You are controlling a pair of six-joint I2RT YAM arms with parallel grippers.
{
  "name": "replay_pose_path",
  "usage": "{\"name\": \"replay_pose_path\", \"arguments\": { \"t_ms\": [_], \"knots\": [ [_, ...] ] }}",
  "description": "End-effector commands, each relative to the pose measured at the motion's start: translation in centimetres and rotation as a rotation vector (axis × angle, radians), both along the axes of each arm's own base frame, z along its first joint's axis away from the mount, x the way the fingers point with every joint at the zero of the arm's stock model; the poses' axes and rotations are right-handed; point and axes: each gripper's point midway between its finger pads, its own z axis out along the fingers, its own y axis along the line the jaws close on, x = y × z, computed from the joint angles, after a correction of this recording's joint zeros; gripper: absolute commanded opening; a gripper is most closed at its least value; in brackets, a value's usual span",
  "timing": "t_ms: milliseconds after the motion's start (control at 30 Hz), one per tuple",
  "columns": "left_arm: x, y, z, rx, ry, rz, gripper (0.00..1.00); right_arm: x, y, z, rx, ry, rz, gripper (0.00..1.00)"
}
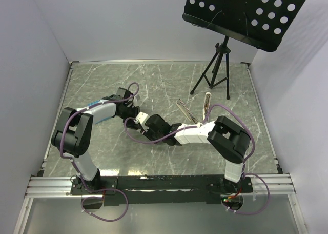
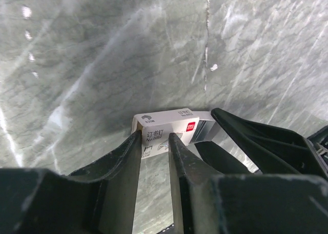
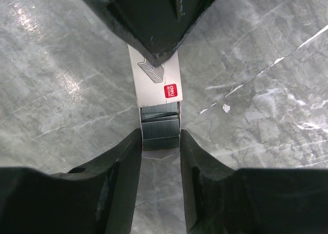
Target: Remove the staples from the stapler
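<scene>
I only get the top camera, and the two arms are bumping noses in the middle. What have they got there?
Observer: A small white staple box with a red logo, right at the left gripper's fingertips.
Operator: What's the right one doing?
Observer: The right gripper has a finger on each side of a grey block of staples sticking out of the box's open end.
Operator: Is the stapler in there too?
Observer: No. Neither wrist view shows the stapler, only box, staples and marbled table.
</scene>
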Motion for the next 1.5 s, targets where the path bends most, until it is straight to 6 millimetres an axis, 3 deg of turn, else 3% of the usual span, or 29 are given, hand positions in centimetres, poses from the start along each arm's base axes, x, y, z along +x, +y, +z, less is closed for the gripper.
{"name": "replay_pose_path", "arguments": {
  "t_ms": [0,233,333,467,633,967,1467],
  "knots": [
    [0.0,-1.6,1.1,-0.059,-0.018,-0.033,0.33,-0.9,0.4,0.3,0.013,0.039,-0.01,0.48],
    [0.3,-1.2,1.0,-0.029,-0.029,-0.029,0.33,-1.2,-0.8,3.7,0.099,0.007,-0.069,0.59],
    [0.6,-0.7,1.0,0.002,-0.041,-0.02,0.32,-1.0,-2.3,4.2,0.104,-0.013,-0.115,0.61],
    [0.7,-0.8,1.4,-0.007,-0.056,-0.014,0.33,-1.0,-4.1,2.8,0.085,0.009,-0.188,0.62],
    [0.7,-0.6,1.3,0.004,-0.053,-0.009,0.34,-1.1,-5.0,1.0,0.067,0.025,-0.228,0.63],
    [0.8,-0.4,0.9,0.021,-0.041,0.002,0.22,0.7,-5.9,-0.9,0.035,0.007,-0.314,0.63],
    [0.1,-1.5,0.7,-0.039,-0.007,-0.029,0.22,1.0,-2.3,-1.0,0.115,0.039,-0.217,0.61]
  ]
}}
